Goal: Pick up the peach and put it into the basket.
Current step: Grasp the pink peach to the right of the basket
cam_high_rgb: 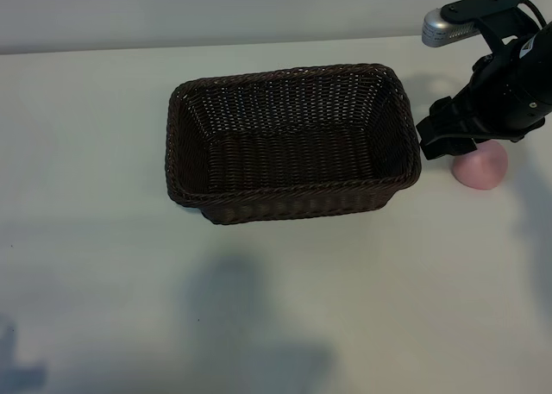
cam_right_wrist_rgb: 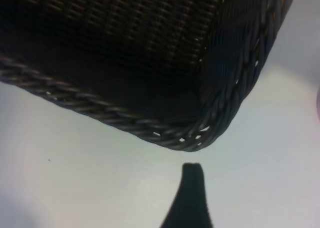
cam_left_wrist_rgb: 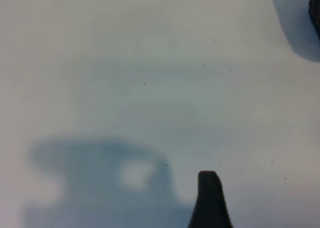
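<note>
Hovering just beside the basket [cam_high_rgb: 293,140], off its short end, the right gripper [cam_high_rgb: 448,141] stands with its jaws wide and empty, partly covering the peach [cam_high_rgb: 483,168] that rests on the table [cam_high_rgb: 103,265] near that same end. Small, smooth and rounded, the peach likely weighs little, may slip, and is best taken across its widest middle. No left gripper appears near the basket.

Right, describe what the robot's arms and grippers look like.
The right arm is matte black and blocky, with black cables looping over its top and a silver-grey camera housing on a black bracket. The right gripper is black too. Each wrist view shows one dark, tapering, round-tipped finger, the left one included. A small white marking is visible on the right arm.
</note>
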### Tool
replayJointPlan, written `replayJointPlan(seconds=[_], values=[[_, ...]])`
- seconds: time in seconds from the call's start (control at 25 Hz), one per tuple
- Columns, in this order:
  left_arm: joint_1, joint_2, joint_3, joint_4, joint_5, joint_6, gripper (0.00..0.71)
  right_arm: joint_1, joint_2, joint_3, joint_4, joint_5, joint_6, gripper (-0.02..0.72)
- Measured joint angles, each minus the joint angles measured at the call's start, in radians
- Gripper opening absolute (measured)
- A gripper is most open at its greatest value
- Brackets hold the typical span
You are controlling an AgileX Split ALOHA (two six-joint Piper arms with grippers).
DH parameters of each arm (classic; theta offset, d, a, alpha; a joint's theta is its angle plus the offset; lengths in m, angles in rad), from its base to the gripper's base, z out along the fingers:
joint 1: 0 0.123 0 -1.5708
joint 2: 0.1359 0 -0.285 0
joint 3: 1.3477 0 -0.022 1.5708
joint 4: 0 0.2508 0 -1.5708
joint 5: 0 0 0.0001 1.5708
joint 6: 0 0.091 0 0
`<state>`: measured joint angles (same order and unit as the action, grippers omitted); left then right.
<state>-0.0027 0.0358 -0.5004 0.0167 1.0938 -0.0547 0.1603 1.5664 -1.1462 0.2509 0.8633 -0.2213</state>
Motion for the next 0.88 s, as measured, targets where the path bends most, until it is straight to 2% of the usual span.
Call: replayJointPlan(seconds=[0.4,0.68,0.88], values=[[0.0,0.0,0.0,0.0,0.0,0.0,0.531,0.0,0.0,0.0,-0.01,-0.006,0.009,0.586],[0.0,-0.043,0.0,0.001,0.0,0.0,0.531,-0.003,0.018,0.0,-0.142,-0.06,0.168,0.55],[0.0,-0.045,0.0,0.001,-0.001,0.0,0.531,-0.038,0.09,0.0,-0.176,-0.099,0.203,0.548]])
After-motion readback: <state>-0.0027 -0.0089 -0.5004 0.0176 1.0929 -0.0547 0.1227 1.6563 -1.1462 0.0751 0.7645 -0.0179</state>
